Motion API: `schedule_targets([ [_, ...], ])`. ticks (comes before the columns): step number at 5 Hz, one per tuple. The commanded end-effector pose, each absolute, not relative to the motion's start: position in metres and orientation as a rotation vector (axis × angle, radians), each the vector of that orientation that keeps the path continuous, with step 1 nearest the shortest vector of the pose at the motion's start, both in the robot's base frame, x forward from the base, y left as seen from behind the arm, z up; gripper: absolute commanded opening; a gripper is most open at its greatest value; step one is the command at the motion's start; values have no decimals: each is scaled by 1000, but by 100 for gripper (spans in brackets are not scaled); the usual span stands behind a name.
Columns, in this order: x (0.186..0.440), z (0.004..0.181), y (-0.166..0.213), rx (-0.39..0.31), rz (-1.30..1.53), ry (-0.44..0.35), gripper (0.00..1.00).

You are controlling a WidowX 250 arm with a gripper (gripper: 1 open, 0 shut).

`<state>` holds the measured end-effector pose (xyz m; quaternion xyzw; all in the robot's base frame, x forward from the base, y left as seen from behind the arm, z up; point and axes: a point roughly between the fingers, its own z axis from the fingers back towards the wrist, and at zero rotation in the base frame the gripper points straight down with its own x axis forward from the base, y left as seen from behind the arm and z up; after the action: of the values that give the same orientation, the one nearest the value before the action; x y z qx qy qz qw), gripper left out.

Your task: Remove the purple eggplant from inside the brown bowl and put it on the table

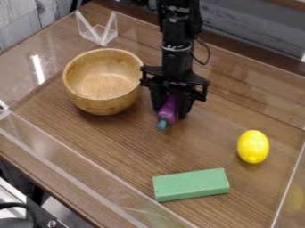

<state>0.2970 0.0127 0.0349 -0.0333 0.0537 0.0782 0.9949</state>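
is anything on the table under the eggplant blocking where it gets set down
Nothing visible. The end effector holds the purple eggplant over bare table, right of the brown bowl; lemon and green block lie well clear.

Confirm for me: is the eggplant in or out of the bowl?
Out. The purple eggplant hangs stem-down in the shut pincer, right of the empty brown bowl, at the table.

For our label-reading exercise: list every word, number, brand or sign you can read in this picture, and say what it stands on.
None: no readable text shows anywhere.
The brown bowl, purple eggplant, yellow lemon, green block and table all bear no markings.
The black arm shows no legible label at this size.
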Motion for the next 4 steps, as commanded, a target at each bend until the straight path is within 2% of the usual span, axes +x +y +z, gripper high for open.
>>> schedule_targets([
  [1, 309, 49, 20, -69, 176, 51, 0],
  [4, 311, 36, 7, -73, 177, 58, 0],
])
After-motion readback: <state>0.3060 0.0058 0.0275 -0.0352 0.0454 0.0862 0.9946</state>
